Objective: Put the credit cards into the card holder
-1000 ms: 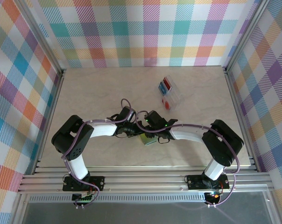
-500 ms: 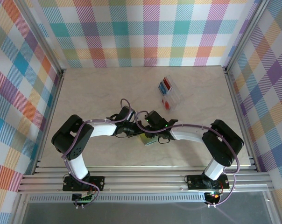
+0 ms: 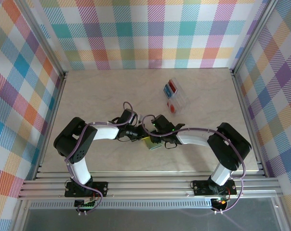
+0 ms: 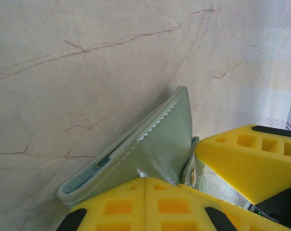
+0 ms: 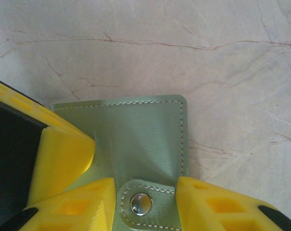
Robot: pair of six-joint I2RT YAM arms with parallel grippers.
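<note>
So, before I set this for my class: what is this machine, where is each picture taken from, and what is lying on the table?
Two robot arms are bolted at the table's near edge. The overhead picture looks down on both; the other two come from cameras on each wrist, so the yellow foam shapes are the fingers. Both arms meet over a small green wallet. The left gripper presses on it; the right gripper straddles its snap tab. Farther back, a clear plastic rack holds the cards: red, blue, and pale with a red mark.

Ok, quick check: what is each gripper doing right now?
Left gripper: shut on the card holder.
Right gripper: open, fingers either side of the holder's snap tab, not clamping it.
</note>
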